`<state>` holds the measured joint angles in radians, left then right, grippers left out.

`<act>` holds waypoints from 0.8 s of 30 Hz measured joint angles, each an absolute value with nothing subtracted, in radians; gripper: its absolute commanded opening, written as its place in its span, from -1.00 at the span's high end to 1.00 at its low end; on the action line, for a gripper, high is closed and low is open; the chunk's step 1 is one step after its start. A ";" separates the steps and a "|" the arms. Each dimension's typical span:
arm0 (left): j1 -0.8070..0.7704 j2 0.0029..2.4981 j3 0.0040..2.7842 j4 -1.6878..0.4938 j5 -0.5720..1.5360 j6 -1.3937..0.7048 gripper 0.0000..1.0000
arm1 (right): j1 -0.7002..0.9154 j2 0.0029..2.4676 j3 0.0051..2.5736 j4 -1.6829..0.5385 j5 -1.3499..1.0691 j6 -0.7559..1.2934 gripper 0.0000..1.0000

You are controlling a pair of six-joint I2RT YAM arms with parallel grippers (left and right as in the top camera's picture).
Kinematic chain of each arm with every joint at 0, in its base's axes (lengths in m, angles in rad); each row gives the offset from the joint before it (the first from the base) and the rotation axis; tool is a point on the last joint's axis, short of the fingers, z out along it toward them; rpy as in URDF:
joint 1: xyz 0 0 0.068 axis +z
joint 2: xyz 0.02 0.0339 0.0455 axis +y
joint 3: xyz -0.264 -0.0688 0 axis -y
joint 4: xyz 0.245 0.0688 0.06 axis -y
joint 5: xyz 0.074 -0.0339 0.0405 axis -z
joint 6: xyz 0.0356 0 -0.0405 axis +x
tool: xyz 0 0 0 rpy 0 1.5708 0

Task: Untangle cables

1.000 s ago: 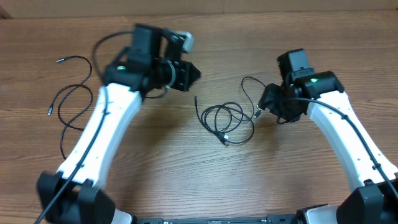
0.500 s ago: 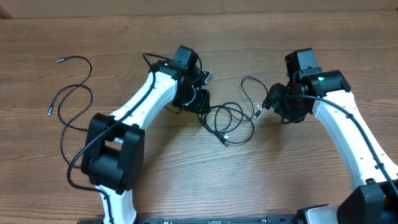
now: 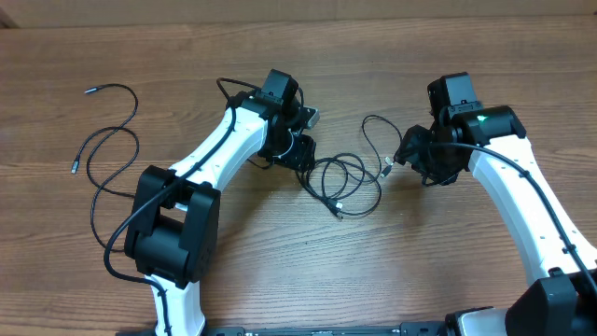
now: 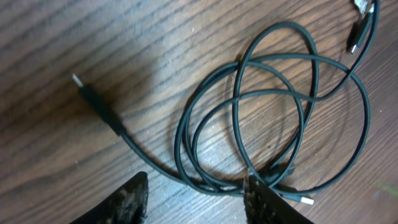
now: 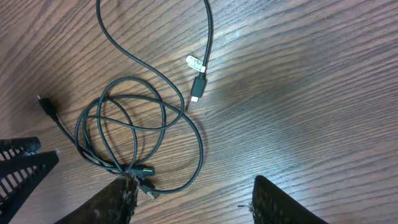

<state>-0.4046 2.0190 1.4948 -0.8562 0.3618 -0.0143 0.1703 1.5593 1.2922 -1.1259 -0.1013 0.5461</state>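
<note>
Overhead, the tangled cables (image 3: 341,161) lie as a loose coil in the middle of the table (image 3: 280,252), between my two arms. A separate cable (image 3: 103,149) wanders in open curves well apart from it, near the table's left edge. My left gripper (image 3: 300,154) sits at the coil's left side. From the left wrist view its jaws stand apart and grip nothing, and the lowest strands of the coil run across the gap between them. A straight end with a black plug (image 4: 87,93) lies on the wood just beside the loops. My right gripper (image 3: 403,155) is at the coil's right side, also open, its jaws wide over bare wood. A white-tagged plug (image 5: 198,87) lies ahead of it, its cord curving back into the coil.
</note>
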 measured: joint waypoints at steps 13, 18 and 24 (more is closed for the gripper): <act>-0.416 2.023 1.495 -0.807 0.361 0.120 -0.02 | 0.170 1.559 1.292 -1.126 -0.101 0.546 -0.16; -0.419 2.024 1.489 -0.761 0.361 0.135 -0.02 | 0.170 1.559 1.292 -1.126 -0.101 0.546 -0.16; -0.419 2.024 1.436 -0.720 0.347 0.136 -0.01 | 0.170 1.559 1.292 -1.126 -0.101 0.546 -0.16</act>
<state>-0.4194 2.0243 1.4361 -0.7204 0.3466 0.1356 0.1703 1.5593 1.2922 -1.1263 -0.1009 0.5461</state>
